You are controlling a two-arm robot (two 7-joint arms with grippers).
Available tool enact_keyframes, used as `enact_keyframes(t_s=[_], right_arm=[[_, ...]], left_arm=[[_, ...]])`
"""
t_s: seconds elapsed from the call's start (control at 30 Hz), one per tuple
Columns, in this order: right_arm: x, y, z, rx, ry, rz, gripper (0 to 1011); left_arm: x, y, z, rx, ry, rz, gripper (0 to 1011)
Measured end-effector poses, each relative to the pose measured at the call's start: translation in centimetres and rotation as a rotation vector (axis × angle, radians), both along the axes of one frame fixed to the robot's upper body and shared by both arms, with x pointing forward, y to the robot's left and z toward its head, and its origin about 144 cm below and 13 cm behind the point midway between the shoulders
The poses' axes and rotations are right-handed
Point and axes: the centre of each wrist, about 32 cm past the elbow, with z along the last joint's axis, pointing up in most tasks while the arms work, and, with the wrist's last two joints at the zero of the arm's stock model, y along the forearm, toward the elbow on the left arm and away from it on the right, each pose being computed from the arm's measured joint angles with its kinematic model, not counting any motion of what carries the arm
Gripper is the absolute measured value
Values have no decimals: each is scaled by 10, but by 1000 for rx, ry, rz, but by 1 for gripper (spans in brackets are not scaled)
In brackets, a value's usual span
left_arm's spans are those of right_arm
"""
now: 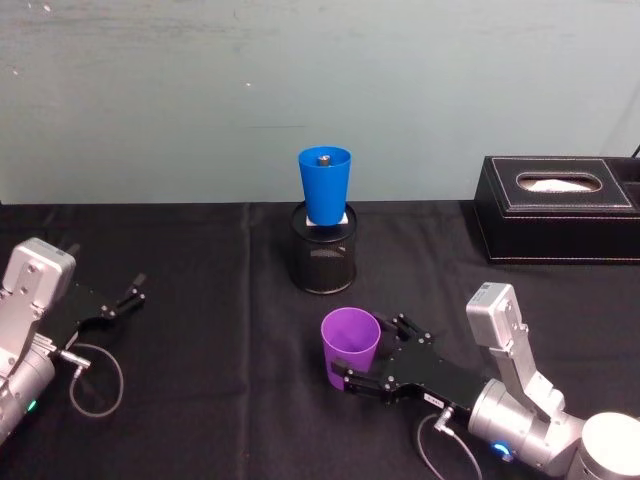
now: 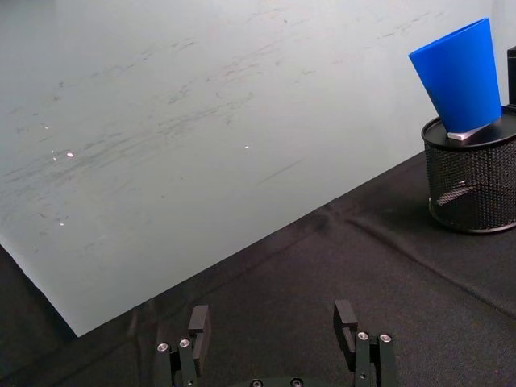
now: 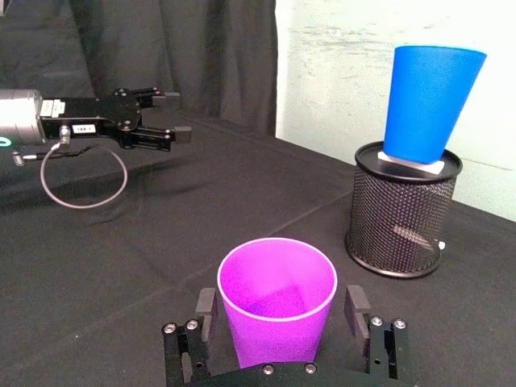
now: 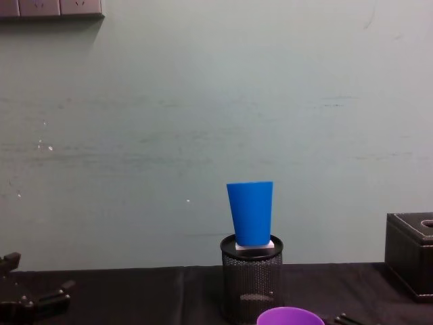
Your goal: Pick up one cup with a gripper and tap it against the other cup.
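**Head view.** The purple cup (image 1: 350, 345) is seen upright on the black tablecloth (image 1: 200, 400), low and just right of centre. The right gripper (image 1: 368, 348) is set around it from the lower right, one finger on each side. The blue cup (image 1: 324, 185) is perched above centre on a white block atop the black mesh pen holder (image 1: 323, 260) (a small grey object is noted inside it). The left gripper (image 1: 135, 290) lies idle at the left edge. A black tissue box (image 1: 555, 210) is at the upper right.

**Left wrist view.** The left gripper (image 2: 272, 322) is spread wide at the bottom, with nothing between its fingers. The blue cup (image 2: 459, 76) is at the upper right.

**Right wrist view.** The right gripper (image 3: 280, 302) is spread at bottom centre. A narrow gap is seen between each finger (image 3: 205, 305) and the purple cup (image 3: 278, 282), so the cup is straddled but not yet pinched.

**Chest view.** The blue cup (image 4: 250, 213) is seen from the side at centre, raised well above the purple cup (image 4: 291, 317) at the bottom edge.

**Risks, as judged.** Both cups are smooth, tapered plastic, and the purple one has a rolled rim. Between flat jaws it may slip or tilt once lifted. An uneven closure could push it over before it is gripped. The blue cup's footing is small and high, so a hard tap could topple it. A low tap would strike the mesh holder instead.
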Motion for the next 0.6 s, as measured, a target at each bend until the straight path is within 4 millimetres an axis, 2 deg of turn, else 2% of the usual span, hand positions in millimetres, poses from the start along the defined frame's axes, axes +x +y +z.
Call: enact_keyframes(t_s=[0.37,0.6], right_arm=[[10,11,-1,6,-14,13,1000],[10,10,-1,4,-15,13,1000]], left_arm=[[0,0,0,0,0,0,1000],[0,0,0,0,0,0,1000]])
